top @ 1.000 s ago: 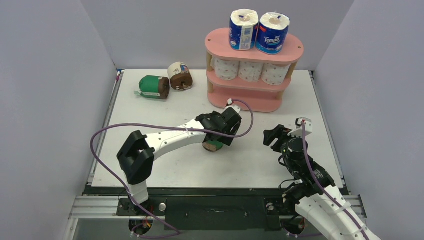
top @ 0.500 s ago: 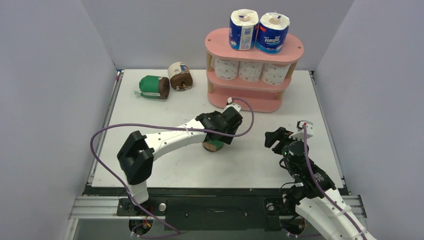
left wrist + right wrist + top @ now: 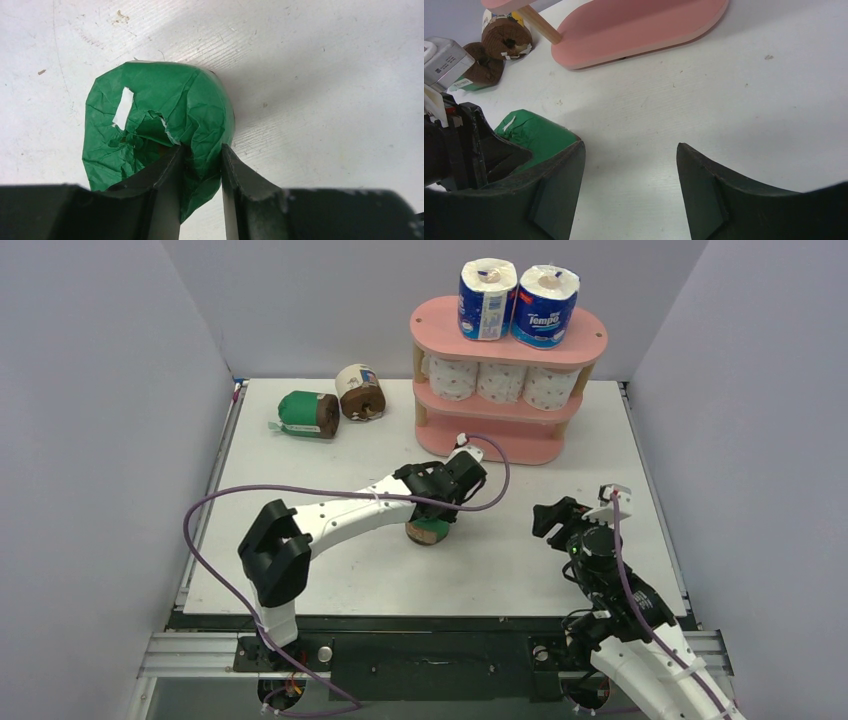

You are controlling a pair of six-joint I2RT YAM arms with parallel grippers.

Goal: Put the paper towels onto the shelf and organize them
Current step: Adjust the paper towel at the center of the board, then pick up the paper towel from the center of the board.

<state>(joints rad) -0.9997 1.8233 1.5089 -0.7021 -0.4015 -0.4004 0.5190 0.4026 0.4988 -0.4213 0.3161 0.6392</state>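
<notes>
— What lies nearest the arm bases, and how much room is left there?
— The right gripper is held above the table at about 4 o'clock from the table's centre. Its jaws are parted roughly halfway and nothing is seen between them. Bare white surface is seen around it, out to the right edge.

— And the other one?
— Near the centre, the left gripper is closed from above on the crumpled wrap of a green-wrapped roll, pinched at the roll's rim. The roll appears to be resting on end on the table. Open tabletop is left between it and the shelf, toward 12 to 1 o'clock.

— What is held by the shelf?
— The shelf is stood at 1 o'clock, near the back edge. Two blue-white rolls are set upright on the top board, close together. Three pink-dotted rolls are packed in a row on the middle board. The lowest board is shown as bare pink along its front.

— What is found off the shelf?
— At 11 o'clock a second green-wrapped roll is laid on its side. A cream-wrapped roll is seen just beside it, on the shelf's side. Both are well apart from the grippers.

— And the surroundings?
— The table is enclosed at left, back and right by plain grey walls.
</notes>
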